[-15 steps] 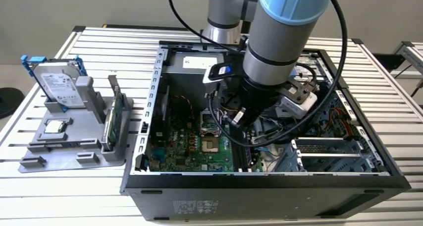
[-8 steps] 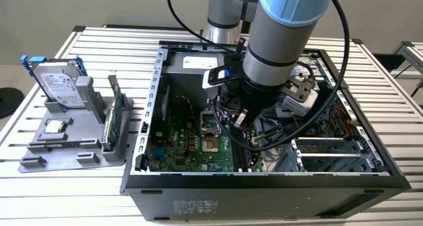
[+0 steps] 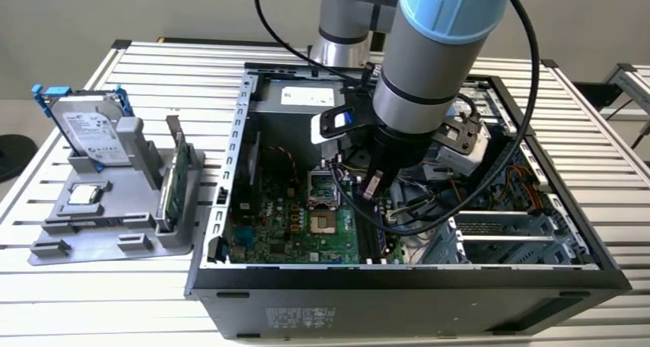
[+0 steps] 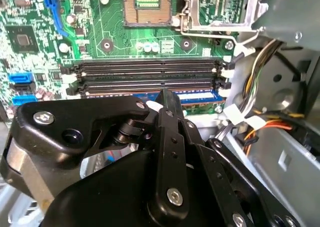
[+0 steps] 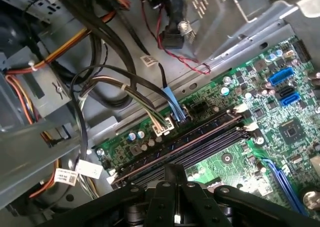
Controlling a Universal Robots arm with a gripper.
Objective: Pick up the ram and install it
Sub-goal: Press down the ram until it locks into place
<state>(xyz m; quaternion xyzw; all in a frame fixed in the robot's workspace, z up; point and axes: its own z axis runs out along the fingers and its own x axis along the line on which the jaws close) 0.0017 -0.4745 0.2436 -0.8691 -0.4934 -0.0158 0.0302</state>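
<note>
My gripper (image 3: 371, 186) reaches down into the open computer case (image 3: 406, 278), low over the memory slots (image 4: 150, 66) of the green motherboard (image 3: 304, 237). In the second wrist view the fingers (image 4: 165, 94) are closed together, and the ram (image 4: 197, 95) shows as a thin blue strip running out from under them. It lies parallel to the two empty black slots, just beside them. Whether it is seated in its slot is hidden by the gripper body. In the first wrist view the fingertips (image 5: 172, 168) hang just above the row of slots (image 5: 200, 142).
The bare processor socket (image 4: 147, 2) lies just beyond the slots. Bundles of cables (image 5: 125, 87) and the metal drive cage (image 3: 508, 233) crowd the other side. At the exterior view's left a grey holder (image 3: 112, 233) carries a hard drive (image 3: 91, 126) and a green card (image 3: 178, 183).
</note>
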